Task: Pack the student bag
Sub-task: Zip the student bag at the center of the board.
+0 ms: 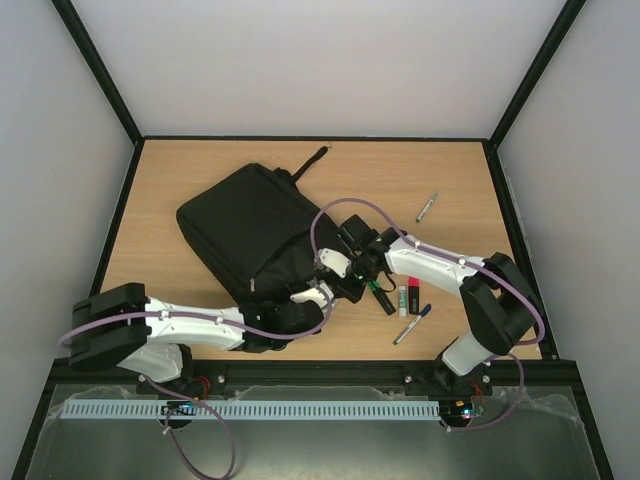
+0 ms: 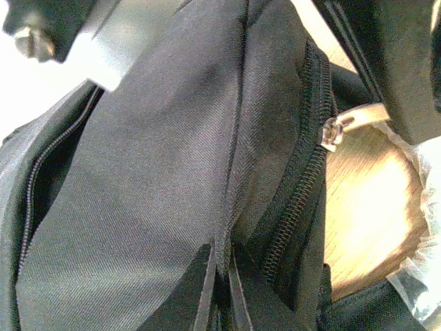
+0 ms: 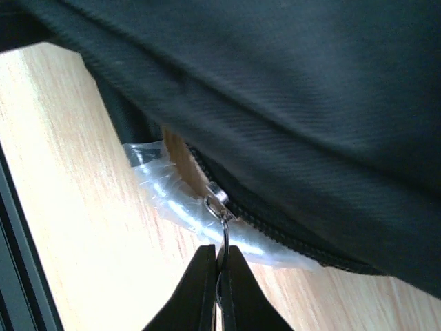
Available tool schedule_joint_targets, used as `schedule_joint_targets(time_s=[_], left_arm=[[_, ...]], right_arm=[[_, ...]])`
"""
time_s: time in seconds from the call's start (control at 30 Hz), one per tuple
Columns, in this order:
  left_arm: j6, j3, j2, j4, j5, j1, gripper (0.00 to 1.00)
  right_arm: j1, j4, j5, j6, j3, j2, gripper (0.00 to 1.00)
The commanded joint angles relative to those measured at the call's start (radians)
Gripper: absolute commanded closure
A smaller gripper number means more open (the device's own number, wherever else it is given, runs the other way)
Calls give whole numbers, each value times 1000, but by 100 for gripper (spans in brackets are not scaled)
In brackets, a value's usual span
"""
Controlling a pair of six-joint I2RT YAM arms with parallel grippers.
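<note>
The student bag [image 1: 255, 228] is a large black fabric bag lying on the wooden table left of centre. My left gripper [image 1: 300, 312] is at the bag's near corner, shut on a fold of its black fabric [image 2: 222, 276] beside a zipper track [image 2: 296, 207]. My right gripper [image 1: 345, 275] is at the bag's right edge, shut on the metal ring pull [image 3: 224, 238] of a zipper slider [image 3: 216, 195]. Clear crinkled plastic [image 3: 172, 203] is wrapped round a strap of the bag beside the bag's edge.
Right of the bag lie a green-black marker [image 1: 381, 297], a pink highlighter [image 1: 414, 293], a white glue stick [image 1: 402, 300], a blue pen [image 1: 412, 324] and a further pen [image 1: 427, 207] toward the back right. Black frame rails border the table.
</note>
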Motion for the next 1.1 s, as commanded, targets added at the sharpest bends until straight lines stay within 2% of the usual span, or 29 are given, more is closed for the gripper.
schedule_joint_targets(time_s=[0.0,0.2,0.47,0.67,0.87,1.07], left_arm=[[19,24,5,39,36,9,97],[-4,10,-67,5,44,-19,98],[-42,-8,-110,-63,48,-77,98],[-62,-27,-116,-88,45,-104,98],[-42,-47,-145,-92,47,-133,98],[-10,-72,-159,-58,56,-165,98]], right_arm=[[-64,-108,-30,-59,30,14,99],[-196,-131,-24,-140,55,94,99],[-294,-158,-18,-187,197,255,99],[-335,-177,-3,-222,277,346,99],[-344,-237,52,-375,334,400,99],[-356,-281,77,-417,443,465,99]])
